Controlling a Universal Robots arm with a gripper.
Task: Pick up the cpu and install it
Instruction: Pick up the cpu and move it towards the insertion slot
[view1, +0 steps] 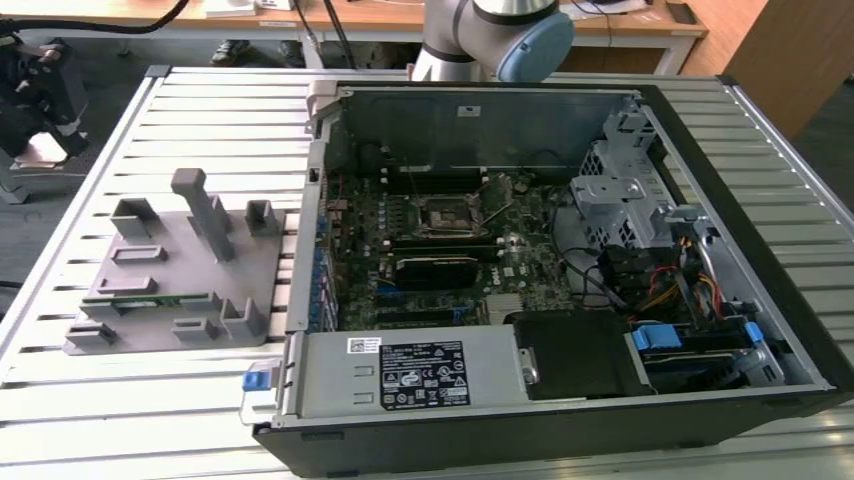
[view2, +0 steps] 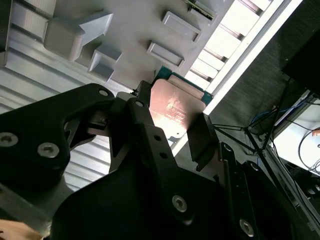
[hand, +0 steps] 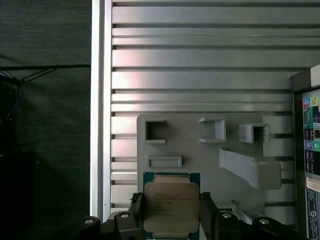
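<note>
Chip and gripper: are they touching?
Touching. In the second wrist view the gripper clamps the chip by two opposite edges, with no gap.

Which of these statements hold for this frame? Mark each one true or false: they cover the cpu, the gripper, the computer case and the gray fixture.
1. The cpu sits between the fingers of the gripper. True.
2. The cpu is seated in the motherboard socket. False: the gripper holds it, and in both wrist views the gray fixture is behind it.
3. The computer case lies open, with its motherboard exposed. True.
4. The gray fixture lies inside the case. False: it rests on the slatted table, beside the case on the exterior view's left.
5. In the first wrist view, the cpu's metal plate faces the camera. True.
</note>
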